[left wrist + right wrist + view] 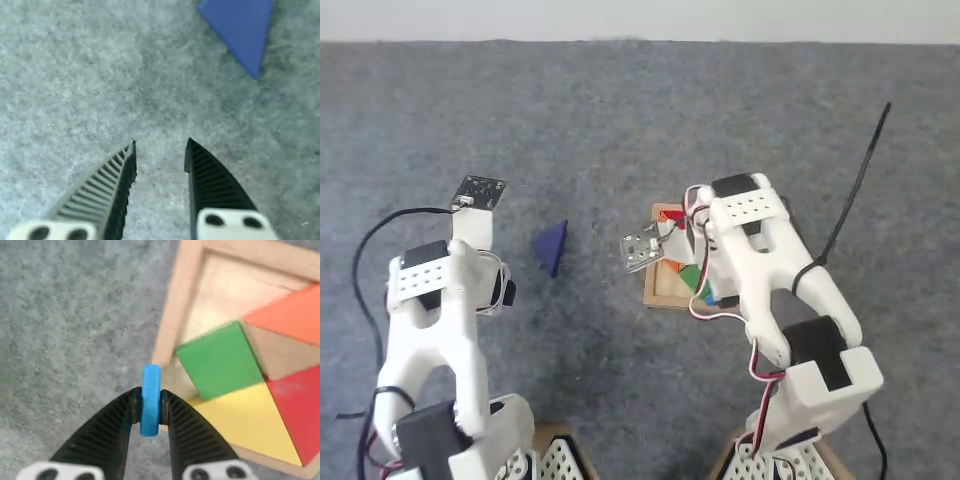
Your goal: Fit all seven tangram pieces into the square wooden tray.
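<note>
The square wooden tray (pixel 176 315) holds a green piece (pixel 220 360), an orange piece (pixel 295 315), a yellow piece (pixel 250 420) and a red piece (pixel 300 400). My right gripper (pixel 150 392) is shut on a light blue piece (pixel 151 377), held on edge just above the tray's rim beside the green piece. In the high view the tray (pixel 655 290) lies under the right arm. A dark blue triangle (pixel 552 247) lies on the carpet between the arms. My left gripper (pixel 160 150) hovers open over bare carpet, short of the dark blue triangle (pixel 240 25).
Grey carpet (pixel 600 130) covers the whole table. A black cable (pixel 855 190) rises beside the right arm, and another cable (pixel 365 250) loops at the left arm's side.
</note>
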Robot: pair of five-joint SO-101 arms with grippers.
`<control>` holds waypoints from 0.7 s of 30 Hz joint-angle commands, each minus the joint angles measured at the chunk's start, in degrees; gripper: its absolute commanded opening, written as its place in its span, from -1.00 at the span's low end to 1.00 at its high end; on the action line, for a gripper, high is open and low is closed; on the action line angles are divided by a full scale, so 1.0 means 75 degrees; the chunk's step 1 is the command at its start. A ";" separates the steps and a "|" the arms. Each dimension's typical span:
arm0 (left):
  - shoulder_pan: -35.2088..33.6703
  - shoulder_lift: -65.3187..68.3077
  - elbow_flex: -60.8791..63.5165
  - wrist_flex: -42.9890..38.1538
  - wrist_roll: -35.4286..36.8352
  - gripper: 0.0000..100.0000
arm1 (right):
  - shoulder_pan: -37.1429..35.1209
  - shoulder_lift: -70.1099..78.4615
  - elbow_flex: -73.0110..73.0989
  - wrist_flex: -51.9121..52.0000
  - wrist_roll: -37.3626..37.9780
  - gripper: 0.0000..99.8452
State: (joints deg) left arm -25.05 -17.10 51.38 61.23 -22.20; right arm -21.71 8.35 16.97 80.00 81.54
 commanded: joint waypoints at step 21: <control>0.0047 -0.0105 -0.0041 -0.0141 0.0000 -0.68 | -0.0041 -0.0076 0.0399 -0.0451 -0.0949 -0.98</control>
State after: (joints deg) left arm -25.05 -17.10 51.38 61.23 -22.20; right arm -21.89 8.35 20.40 77.10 75.03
